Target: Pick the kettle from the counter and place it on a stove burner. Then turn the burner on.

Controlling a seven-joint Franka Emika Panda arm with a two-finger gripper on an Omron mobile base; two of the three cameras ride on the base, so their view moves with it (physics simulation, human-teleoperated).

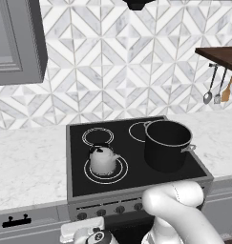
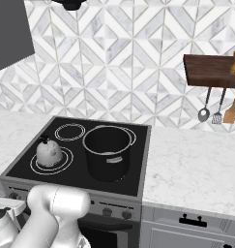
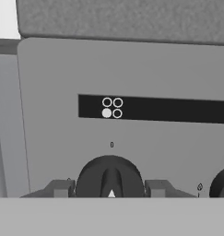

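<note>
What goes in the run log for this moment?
stage: burner switch-on | kettle: on front-left burner | pot: on cooktop, right | gripper: either side of knob, grip unclear

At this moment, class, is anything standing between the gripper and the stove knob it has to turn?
Nothing visible does. In the hand view the dark knob sits directly between the gripper's two fingers, one either side, with no object in between. The kettle already rests on the stove burner, beside the black pot.

One kettle [image 1: 103,159], one black pot [image 1: 167,144], four hanging utensils [image 2: 217,109], four stove knobs [image 1: 101,212]
</note>
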